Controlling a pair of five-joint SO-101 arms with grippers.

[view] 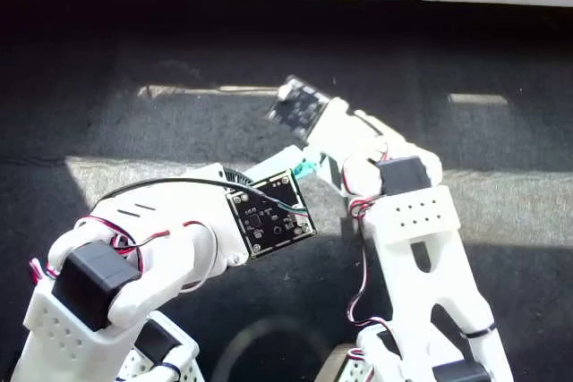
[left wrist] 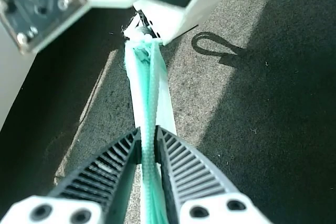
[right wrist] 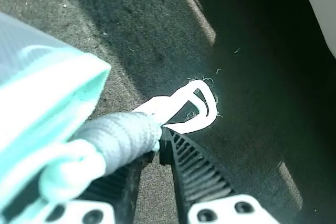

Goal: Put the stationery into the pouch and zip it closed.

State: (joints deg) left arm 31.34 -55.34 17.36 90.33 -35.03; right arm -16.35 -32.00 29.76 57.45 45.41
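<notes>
The pouch (left wrist: 149, 103) is stretched between the arms, its long axis running straight from the left gripper (left wrist: 148, 132) to the right gripper (right wrist: 159, 142). The left jaws are clamped on the pouch's green edge. The right jaws pinch the grey cord next to the white zipper pull (right wrist: 191, 109) at the pouch's far end. Judgement: closure depends on drawing the pull along this axis.

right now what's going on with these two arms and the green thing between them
The two arms hold a mint green fabric pouch stretched between them over the dark felt-like table. The left gripper is shut on the pouch's zip edge. The right gripper is shut on the grey cord at the other end, next to a white plastic pull tab. How far the zip is closed is not clear.
</notes>
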